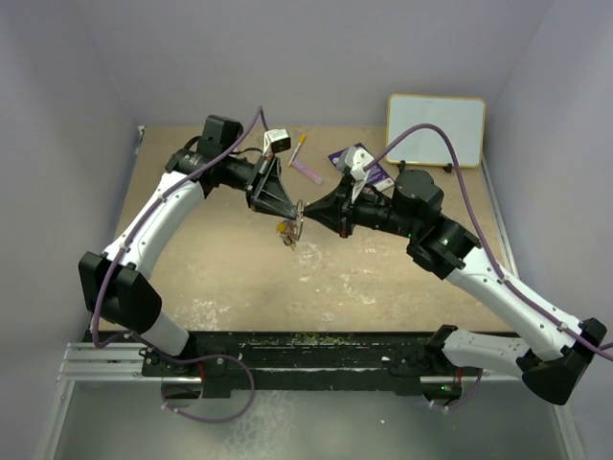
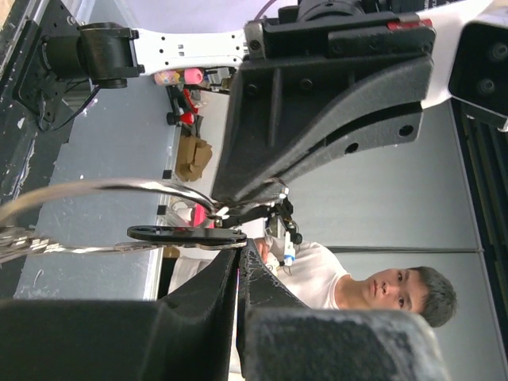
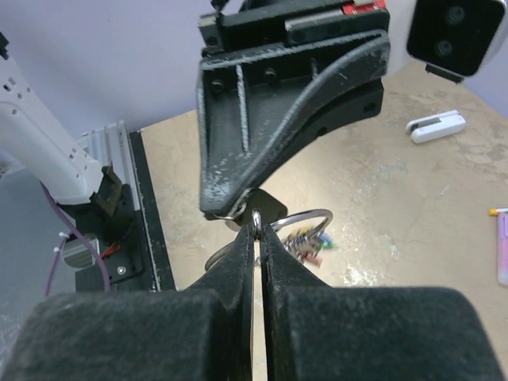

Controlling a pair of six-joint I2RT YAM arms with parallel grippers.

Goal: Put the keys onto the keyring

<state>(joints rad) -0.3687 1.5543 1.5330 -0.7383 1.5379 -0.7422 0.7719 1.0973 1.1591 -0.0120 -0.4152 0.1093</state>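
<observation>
Keyring (image 3: 308,213) hanging upright, pinched by right fingers (image 3: 230,274), left fingers (image 3: 238,151) pressed together, keys (image 3: 305,242) dangling

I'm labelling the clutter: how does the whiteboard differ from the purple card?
The whiteboard stands upright at the back edge; the purple card lies flat on the table. The whiteboard is larger and white; the card is purple and partly hidden by the right arm. Both are rectangular.

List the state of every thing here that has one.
left gripper: shut on a dark flat piece
right gripper: shut on the keyring
keyring: held in the air between the grippers
keys: bunched, hanging under the keyring
whiteboard: upright, blank
</observation>
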